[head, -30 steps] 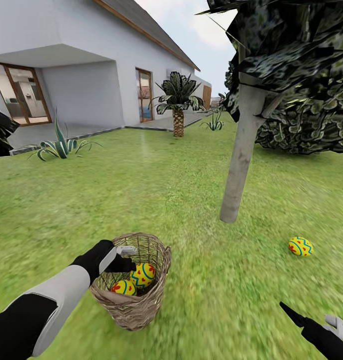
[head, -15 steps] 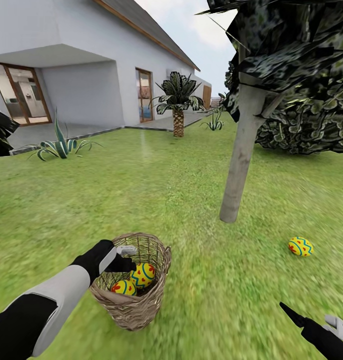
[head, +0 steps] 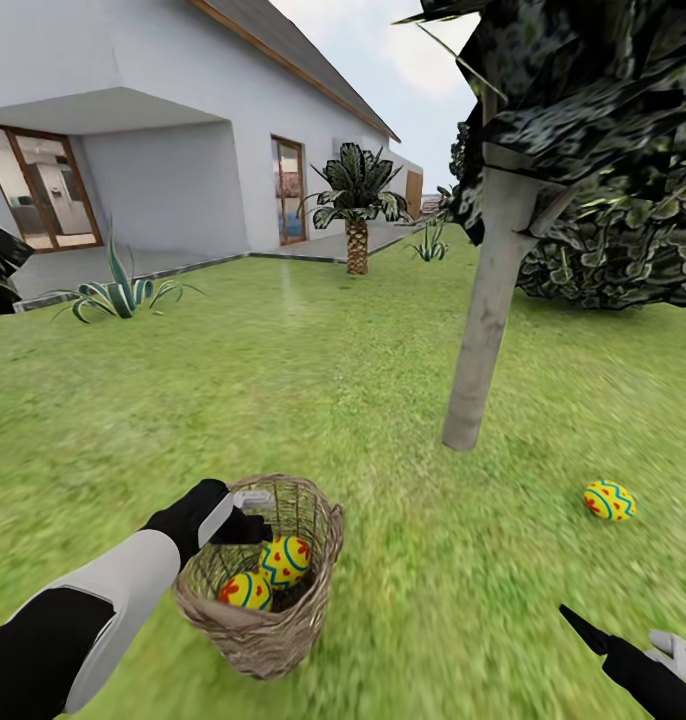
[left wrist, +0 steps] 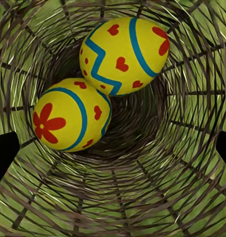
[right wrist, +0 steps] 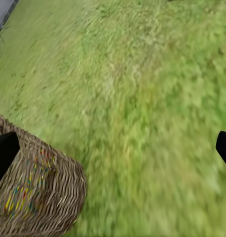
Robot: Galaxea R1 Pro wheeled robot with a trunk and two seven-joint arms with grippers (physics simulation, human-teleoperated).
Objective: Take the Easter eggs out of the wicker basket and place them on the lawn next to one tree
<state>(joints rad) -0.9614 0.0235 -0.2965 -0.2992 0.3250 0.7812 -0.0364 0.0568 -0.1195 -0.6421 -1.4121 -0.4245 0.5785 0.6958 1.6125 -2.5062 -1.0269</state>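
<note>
Slightly shifted view aside, nothing moved: left end effector (head: 251,505), spread wide at the wicker basket (head: 283,625) rim, points down at two Easter eggs (left wrist: 122,56) directly ahead

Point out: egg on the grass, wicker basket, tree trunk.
egg on the grass (head: 609,500), head view, middle of its shell.
wicker basket (head: 271,632), head view, outer front wall.
tree trunk (head: 483,320), head view, mid-height of the pale trunk.

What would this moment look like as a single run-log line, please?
left gripper: open over wicker basket | eggs in basket: two | third egg: on lawn near tree | right gripper: open
</note>
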